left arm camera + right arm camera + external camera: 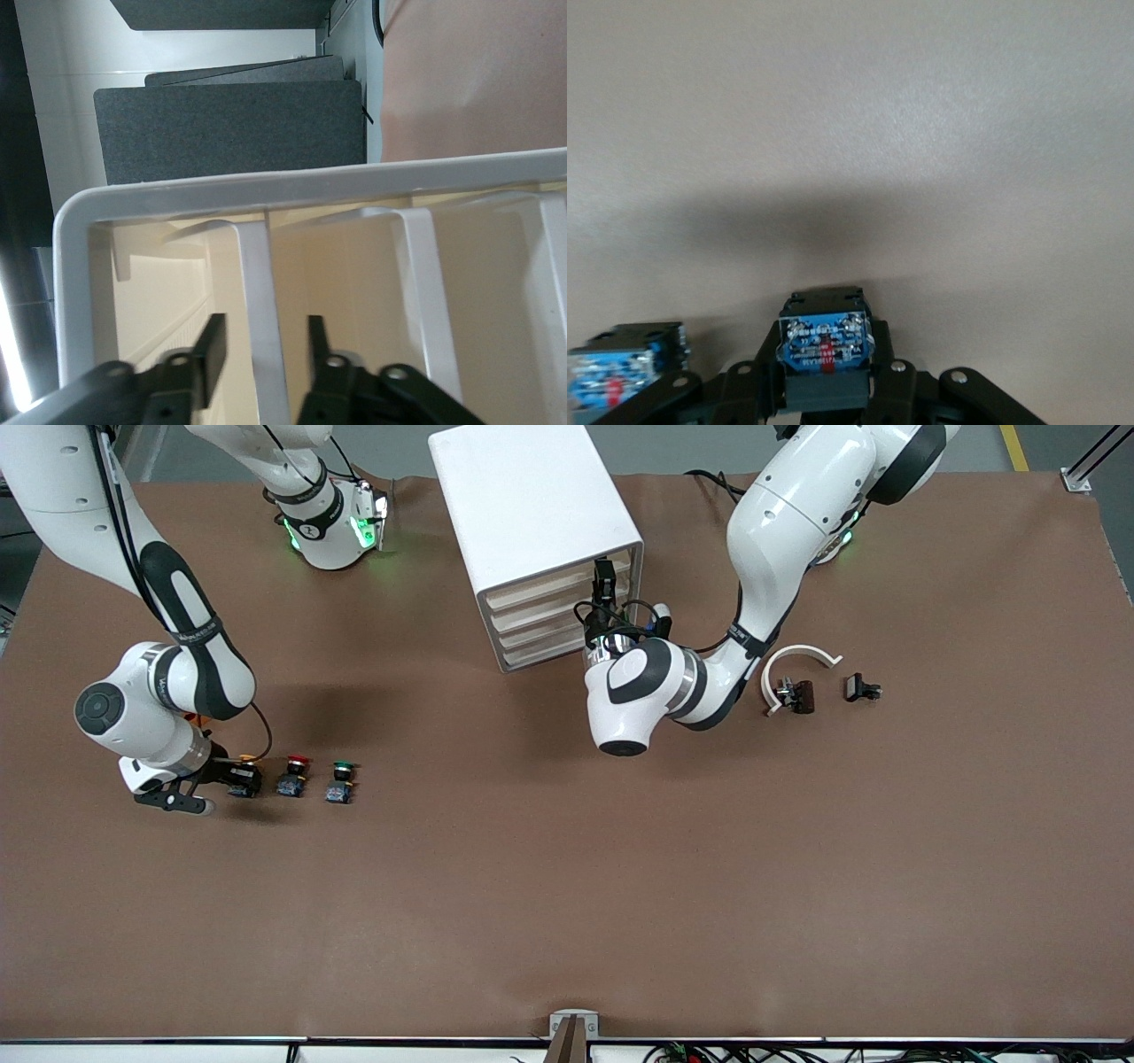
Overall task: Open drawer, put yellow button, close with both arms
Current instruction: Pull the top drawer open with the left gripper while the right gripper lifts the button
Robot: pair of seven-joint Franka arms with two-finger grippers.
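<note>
Buttons sit nearest you on the worktop (567, 886): your right end effector (237, 778) is clamped on the yellow button (824, 350), beside the red button (293, 776). Farther off, your left end effector (261, 354) straddles a white rib at the drawer (558, 587) front, fingers apart.

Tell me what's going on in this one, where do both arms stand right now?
The right gripper is down at the row of three buttons toward the right arm's end of the table, shut on the yellow button; the red button and green button sit beside it. The left gripper is at the front of the white cabinet, its fingers straddling a handle on the drawer, not yet clamped. The drawers look closed.
</note>
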